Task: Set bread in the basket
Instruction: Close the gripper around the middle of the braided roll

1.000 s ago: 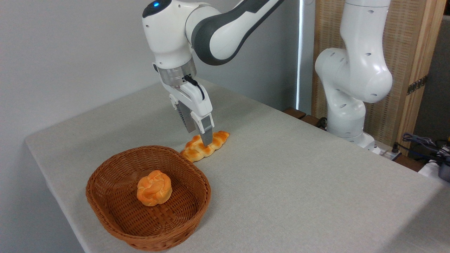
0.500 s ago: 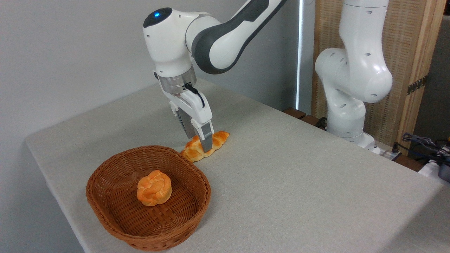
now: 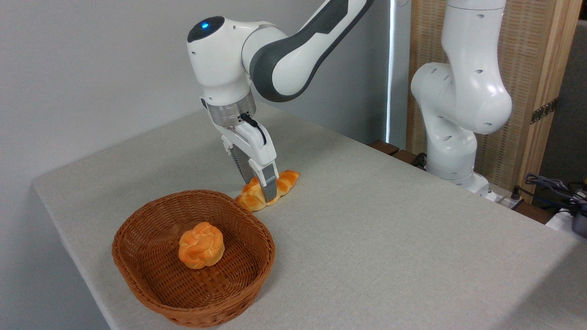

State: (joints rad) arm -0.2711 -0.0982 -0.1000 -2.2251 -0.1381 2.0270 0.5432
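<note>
Bread (image 3: 284, 181), a long braided loaf of golden-orange crust with tapered ends, lies flat on the grey cloth-covered table (image 3: 390, 238), just beside the far rim of the oval brown woven wicker basket (image 3: 142, 275), at about one o'clock from the basket's middle; whether loaf and rim touch cannot be told; the white two-finger gripper (image 3: 263, 195) reaches down over the loaf's middle, one finger in front of it and the other behind, jaws spread and straddling the crust, not visibly clenched on it; a small round knotted orange bun (image 3: 202, 245) sits near the basket's centre, with bare wicker floor all round it; from the loaf toward three and five o'clock the cloth runs wide and free; the table's left edge passes close behind the basket at nine o'clock; the wicker is ribbed and low-sided, the cloth matte and finely grained.
</note>
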